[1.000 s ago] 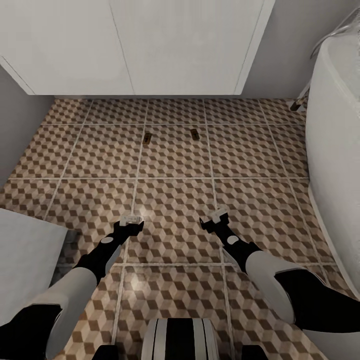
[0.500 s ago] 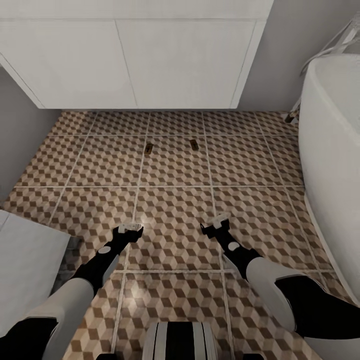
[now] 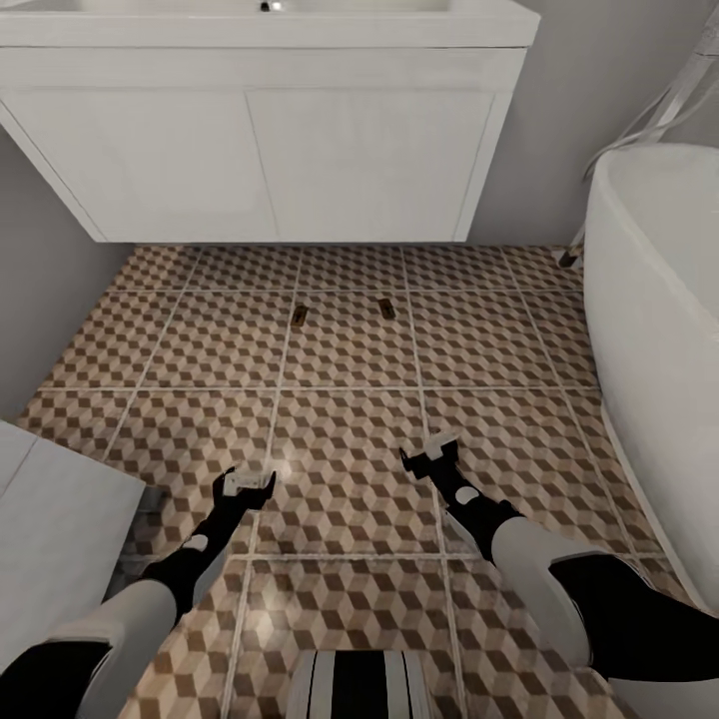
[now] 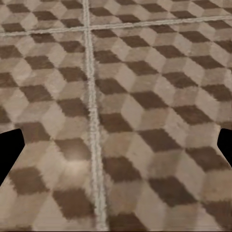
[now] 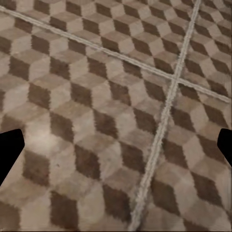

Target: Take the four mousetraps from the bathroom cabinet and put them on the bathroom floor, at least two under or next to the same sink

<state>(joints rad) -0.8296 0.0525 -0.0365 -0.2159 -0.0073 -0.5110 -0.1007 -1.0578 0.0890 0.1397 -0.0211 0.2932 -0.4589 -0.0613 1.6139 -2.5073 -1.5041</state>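
Tilting the head up has brought the sink [image 3: 270, 130] more into view, two mousetraps [image 3: 300, 316] [image 3: 384, 306] lie on the bathroom floor [image 3: 350, 439] before it, and the left gripper [image 3: 247, 483] and right gripper [image 3: 431, 451] hang spread and empty, so two seem left to fetch

We are tilting our head up, so the sink [image 3: 270, 130] is showing its top edge and drain hole now. Our left tool [image 3: 248, 483] is drawing back toward us over the floor [image 3: 340, 449], sitting lower in the head view than a second ago.
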